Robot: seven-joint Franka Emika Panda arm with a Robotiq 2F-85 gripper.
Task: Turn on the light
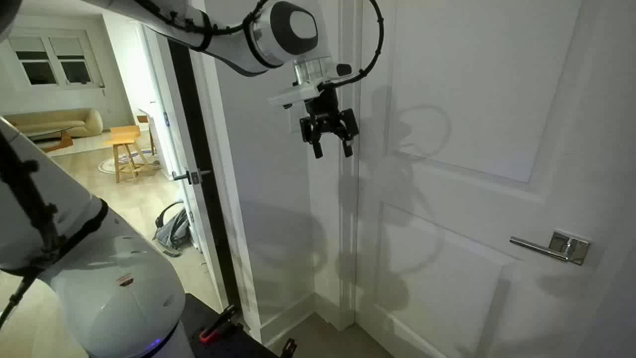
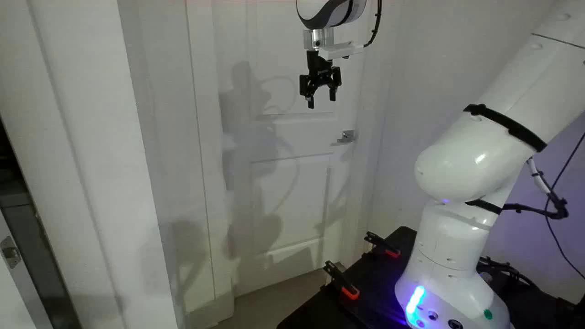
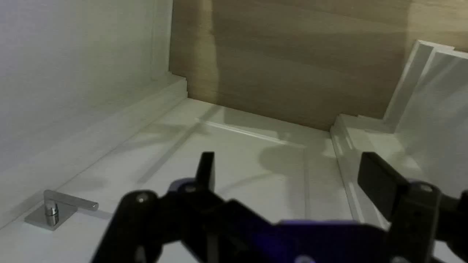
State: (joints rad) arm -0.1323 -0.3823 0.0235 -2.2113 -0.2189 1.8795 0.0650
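Observation:
A pale wall plate [image 1: 294,119], which looks like the light switch, shows on the narrow wall in an exterior view. It is partly hidden behind my gripper, and its details are too faint to tell. My black gripper [image 1: 333,150] is open and empty, pointing down in the air in front of the wall and the door frame. It also hangs in front of the white door in an exterior view [image 2: 321,100]. In the wrist view its two fingers [image 3: 288,157] stand wide apart with nothing between them. The wall plate does not show in the wrist view.
The closed white door [image 1: 462,99] has a metal lever handle [image 1: 541,248], which also shows in the wrist view [image 3: 69,201]. A door standing open [image 1: 191,199] leads to a lit room with a stool [image 1: 125,136]. Red-tipped clamps [image 2: 340,281] sit on the black base table [image 2: 374,278].

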